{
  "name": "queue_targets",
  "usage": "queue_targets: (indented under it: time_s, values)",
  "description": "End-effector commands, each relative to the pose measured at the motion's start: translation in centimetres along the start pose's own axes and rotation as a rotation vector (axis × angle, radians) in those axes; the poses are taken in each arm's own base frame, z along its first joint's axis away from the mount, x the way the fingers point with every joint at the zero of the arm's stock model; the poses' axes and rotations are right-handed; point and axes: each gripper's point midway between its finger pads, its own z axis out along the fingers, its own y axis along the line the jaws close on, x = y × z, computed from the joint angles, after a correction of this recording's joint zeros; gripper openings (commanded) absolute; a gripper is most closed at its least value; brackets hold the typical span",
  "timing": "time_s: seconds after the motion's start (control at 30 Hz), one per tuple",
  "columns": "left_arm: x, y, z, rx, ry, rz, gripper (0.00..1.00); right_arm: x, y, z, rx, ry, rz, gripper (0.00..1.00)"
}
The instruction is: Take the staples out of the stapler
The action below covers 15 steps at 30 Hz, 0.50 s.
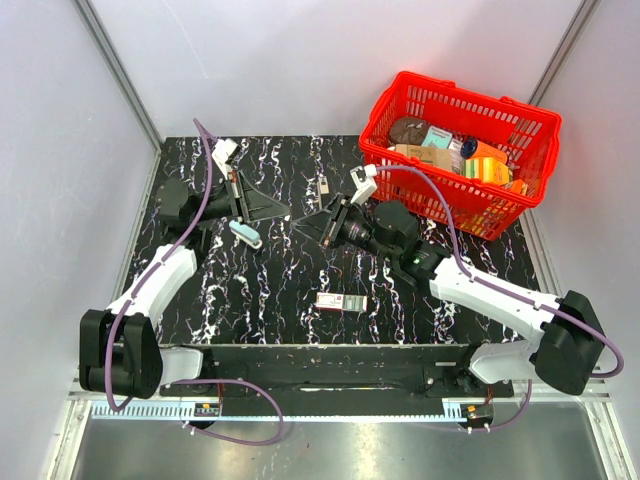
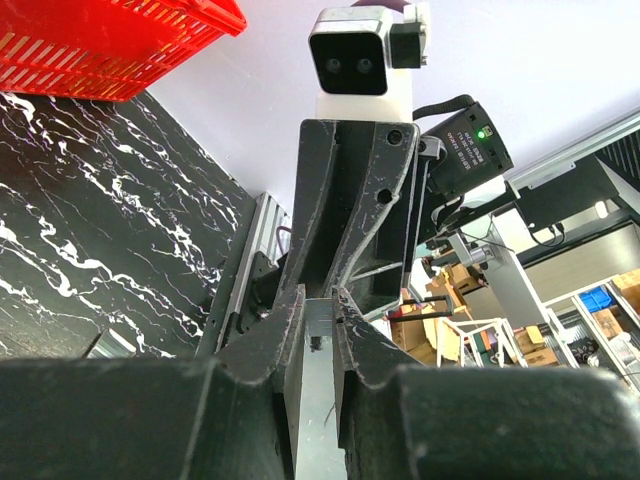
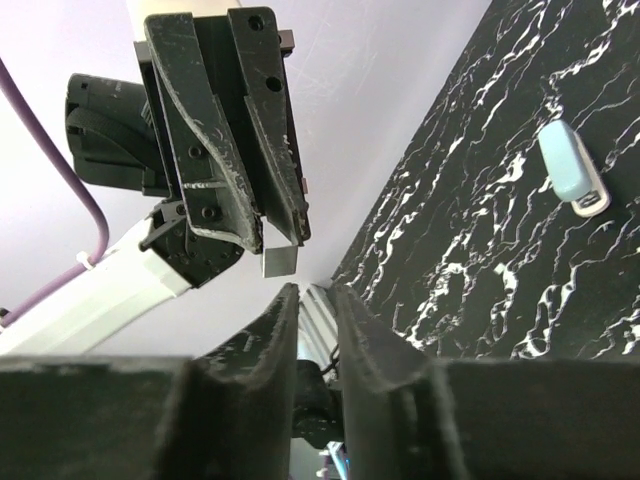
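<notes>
Stapler (image 1: 246, 234), pale blue, is laid flat on the table (image 1: 250, 300), at 8 o'clock of the left gripper (image 1: 284, 214), which is clamped on a thin silver strip (image 3: 281, 261). The right gripper (image 3: 313, 292) is held slightly apart, empty, just beside the strip at 4 o'clock.

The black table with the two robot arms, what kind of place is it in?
Probably a robot test lab. The arms are bolted to a table boxed in by plain white panels, and beyond it stand shelves and cardboard boxes.
</notes>
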Motion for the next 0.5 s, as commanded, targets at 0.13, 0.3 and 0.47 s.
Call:
queue_targets:
  time_s: [0.13, 0.3, 0.47]
  values:
    - [-0.6, -2.3, 0.1, 0.038, 0.006, 0.079, 0.02, -2.0, 3.1, -0.4, -0.114, -0.063, -0.029, 0.44]
    - [-0.6, -2.2, 0.0, 0.04, 0.006, 0.076, 0.01, -2.1, 3.5, 0.5, -0.133, -0.057, -0.026, 0.44]
    - [-0.5, -2.2, 0.0, 0.04, 0.006, 0.073, 0.02, -2.2, 3.8, 1.0, -0.148, -0.056, -0.021, 0.43]
